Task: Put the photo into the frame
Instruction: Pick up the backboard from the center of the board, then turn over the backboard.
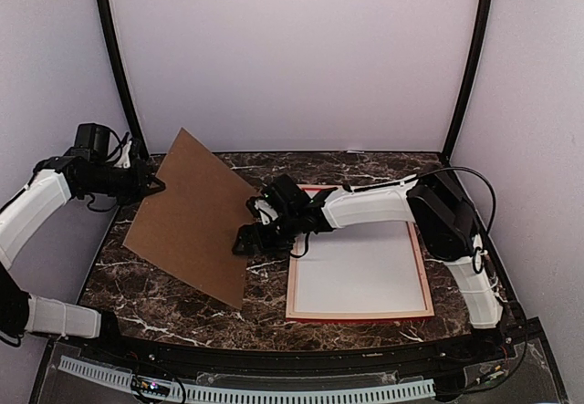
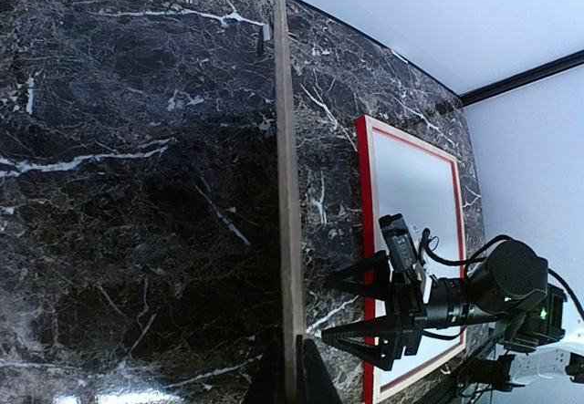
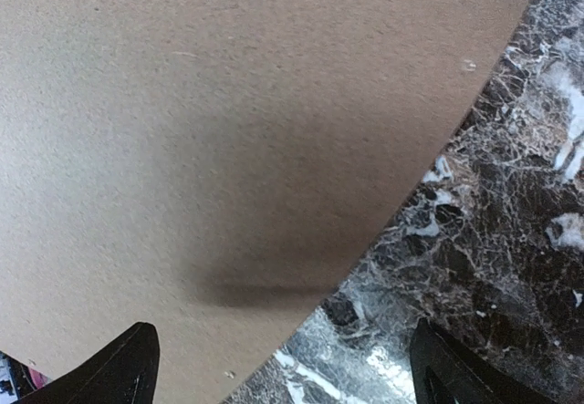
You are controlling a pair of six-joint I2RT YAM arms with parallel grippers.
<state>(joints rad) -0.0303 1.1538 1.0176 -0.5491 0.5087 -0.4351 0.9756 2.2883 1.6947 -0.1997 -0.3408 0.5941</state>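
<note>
Red-railed frame (image 1: 360, 315) lies flat, right of centre on dark marble table (image 1: 182, 308); white sheet (image 1: 360, 272) fills it, and we can't tell what it is. Left gripper (image 1: 155, 186) clamps tilted brown board (image 1: 192, 212); right gripper (image 2: 328, 306) gapes beside it. Pale walls (image 1: 292, 57).
</note>
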